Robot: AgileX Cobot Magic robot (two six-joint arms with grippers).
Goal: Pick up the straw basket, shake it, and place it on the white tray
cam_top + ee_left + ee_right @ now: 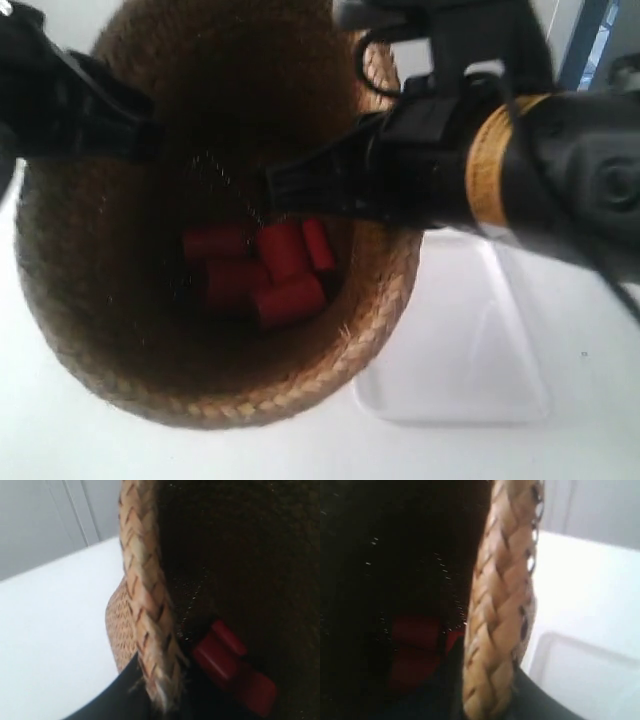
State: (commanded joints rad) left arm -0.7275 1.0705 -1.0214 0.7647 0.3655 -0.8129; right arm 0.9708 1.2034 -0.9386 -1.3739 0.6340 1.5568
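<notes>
The straw basket [110,330] hangs tilted close to the exterior camera, its dark inside facing it. Several red cylinders [265,270] lie at its bottom. The arm at the exterior view's left [150,135] grips the rim on one side. The arm at the exterior view's right [275,190] reaches over the opposite rim. In the left wrist view my left gripper [160,690] is shut on the braided rim [145,580]. My right gripper [487,695] pinches the rim [505,595] too. The white tray [470,370] lies on the table below, at the basket's right.
White tabletop [60,440] spreads under the basket. The tray [585,680] shows beside the rim in the right wrist view. Red cylinders [225,665] appear inside the basket in the left wrist view. A grey wall [45,525] stands behind the table.
</notes>
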